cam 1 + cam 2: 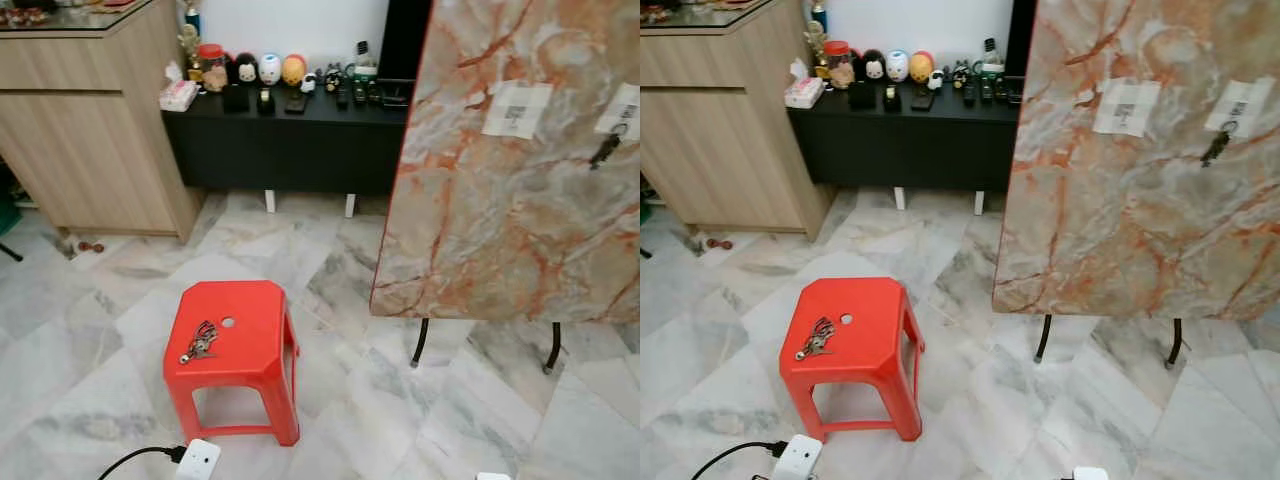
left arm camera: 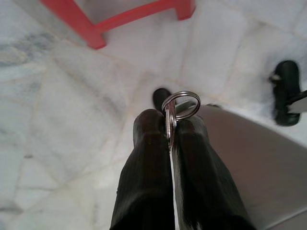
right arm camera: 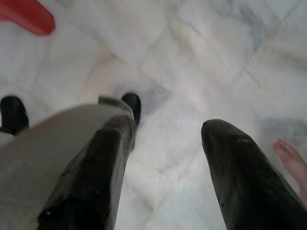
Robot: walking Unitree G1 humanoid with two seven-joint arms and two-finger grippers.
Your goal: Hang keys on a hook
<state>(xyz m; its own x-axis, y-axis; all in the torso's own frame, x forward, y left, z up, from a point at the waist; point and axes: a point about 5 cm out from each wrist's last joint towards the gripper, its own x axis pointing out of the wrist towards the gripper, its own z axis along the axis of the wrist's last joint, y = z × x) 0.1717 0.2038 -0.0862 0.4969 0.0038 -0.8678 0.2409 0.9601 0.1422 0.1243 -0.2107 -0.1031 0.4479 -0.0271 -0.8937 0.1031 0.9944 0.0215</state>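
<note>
The left pincer (image 2: 169, 125) hangs low over the marble floor (image 1: 330, 400), clenched on a key with its ring (image 2: 182, 104) poking out past the tips. The right pincer (image 3: 168, 129) is released, gripping nothing. Another bunch of keys (image 1: 200, 341) lies near the left edge of the red stool (image 1: 250, 350). The hanging is not yet done: the hooks (image 1: 606, 148) sit up on the tilted marble board (image 1: 500, 200) (one already carries something dark). Open floor lies between stool and board.
</note>
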